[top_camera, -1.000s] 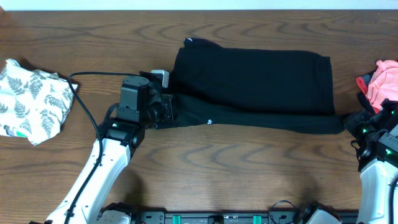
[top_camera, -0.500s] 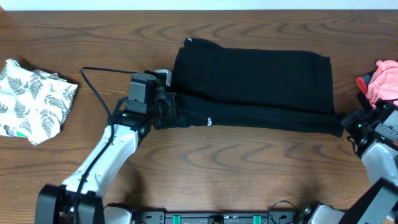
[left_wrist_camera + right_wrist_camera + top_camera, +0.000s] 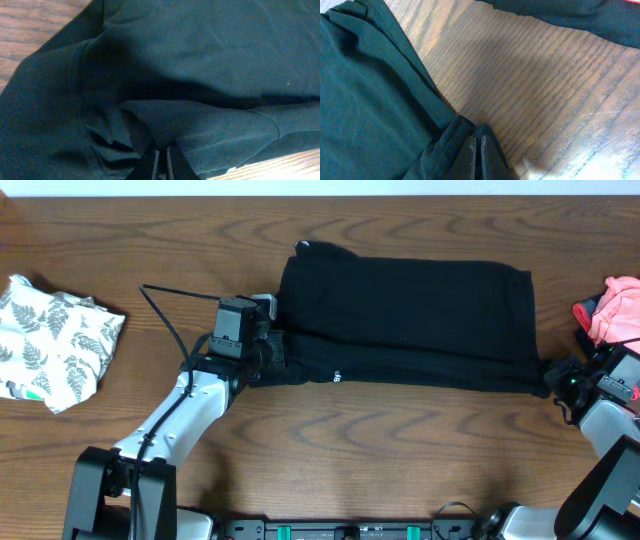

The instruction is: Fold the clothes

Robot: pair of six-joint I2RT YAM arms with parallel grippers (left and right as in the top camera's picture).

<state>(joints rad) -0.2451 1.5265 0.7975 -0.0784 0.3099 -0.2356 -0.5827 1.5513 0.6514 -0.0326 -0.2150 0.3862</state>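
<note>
The black garment [image 3: 410, 305] lies flat across the middle of the worktop [image 3: 400, 455], folded into a wide band with a narrower strip along its near edge. A small white logo [image 3: 337, 375] shows on that strip.

The left gripper [image 3: 270, 352] sits at the garment's near left corner. In the left wrist view its fingers [image 3: 150, 162] are pressed together on a raised fold of the black cloth. The right gripper [image 3: 548, 376] is at the opposite, near right corner. In the right wrist view its fingertips [image 3: 485, 150] are closed on the cloth's edge, with bare wood just beside it.

A fern-print cloth [image 3: 55, 340] lies crumpled at the far left, well apart from the garment. A pink piece [image 3: 618, 305] sits at the right edge, near the right gripper.
</note>
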